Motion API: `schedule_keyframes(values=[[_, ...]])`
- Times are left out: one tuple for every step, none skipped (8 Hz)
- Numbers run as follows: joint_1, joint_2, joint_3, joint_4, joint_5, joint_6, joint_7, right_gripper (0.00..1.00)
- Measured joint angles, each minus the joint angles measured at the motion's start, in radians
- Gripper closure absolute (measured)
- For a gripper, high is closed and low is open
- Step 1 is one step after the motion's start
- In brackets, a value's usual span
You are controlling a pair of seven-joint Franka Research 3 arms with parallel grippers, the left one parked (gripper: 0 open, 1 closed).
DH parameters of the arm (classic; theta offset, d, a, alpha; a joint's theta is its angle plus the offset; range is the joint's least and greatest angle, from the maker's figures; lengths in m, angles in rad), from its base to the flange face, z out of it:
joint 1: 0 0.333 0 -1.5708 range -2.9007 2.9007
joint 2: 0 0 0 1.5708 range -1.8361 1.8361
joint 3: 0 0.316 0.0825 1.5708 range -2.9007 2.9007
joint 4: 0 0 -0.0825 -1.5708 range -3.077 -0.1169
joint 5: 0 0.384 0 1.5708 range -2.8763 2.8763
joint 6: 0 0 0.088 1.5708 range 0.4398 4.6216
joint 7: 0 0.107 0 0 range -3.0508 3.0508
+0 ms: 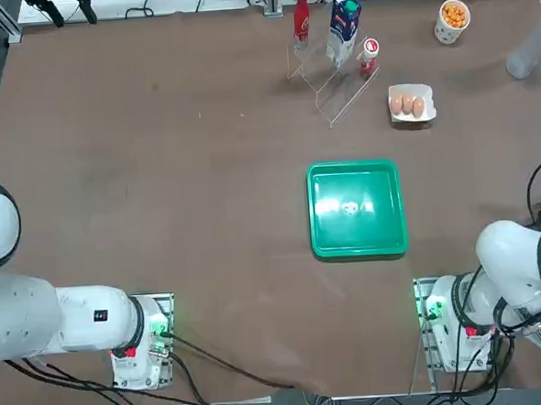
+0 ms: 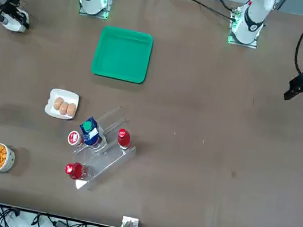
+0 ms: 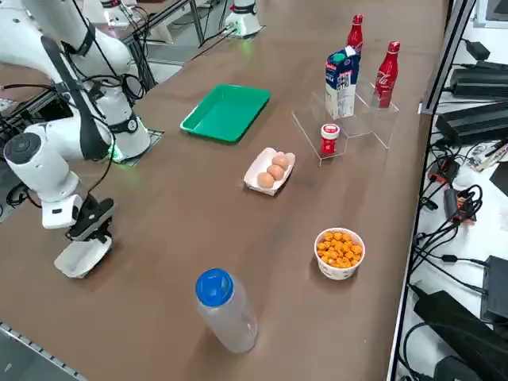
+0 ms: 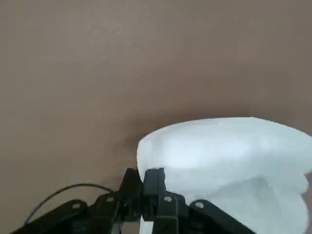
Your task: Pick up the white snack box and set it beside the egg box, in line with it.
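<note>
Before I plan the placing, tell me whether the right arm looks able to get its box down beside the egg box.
Probably yes: the right gripper is shut on the white snack box, and only bare table shows between it and the egg box.

No legible text (tiny script on one red bottle [image 3: 386,75])

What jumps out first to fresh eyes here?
Probably the bright green tray, mid-table, right of centre in the top view. Next, the tight group of two red bottles, a blue-and-white carton and a red-and-white jar at the clear stand, toward the table's far side. Then, at the robot's right, the right gripper, shut on the edge of the white snack box.
</note>
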Motion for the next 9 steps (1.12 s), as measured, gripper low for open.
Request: schedule_keyframes(values=[[0.015,-0.051,0.010,0.023,0.000,-0.109,0.000,0.98],[0.058,-0.114,0.017,0.062,0.006,-0.249,0.011,0.98],[0.130,-0.168,0.020,0.121,0.034,-0.388,0.047,0.98],[0.227,-0.194,0.025,0.205,0.066,-0.512,0.106,0.98],[0.335,-0.187,0.032,0.295,0.085,-0.596,0.191,0.98],[0.451,-0.151,0.035,0.375,0.092,-0.622,0.299,0.98],[0.562,-0.088,0.039,0.451,0.092,-0.624,0.403,0.98],[0.654,-0.005,0.040,0.532,0.091,-0.623,0.485,0.98],[0.721,0.086,0.040,0.614,0.088,-0.622,0.542,0.98]])
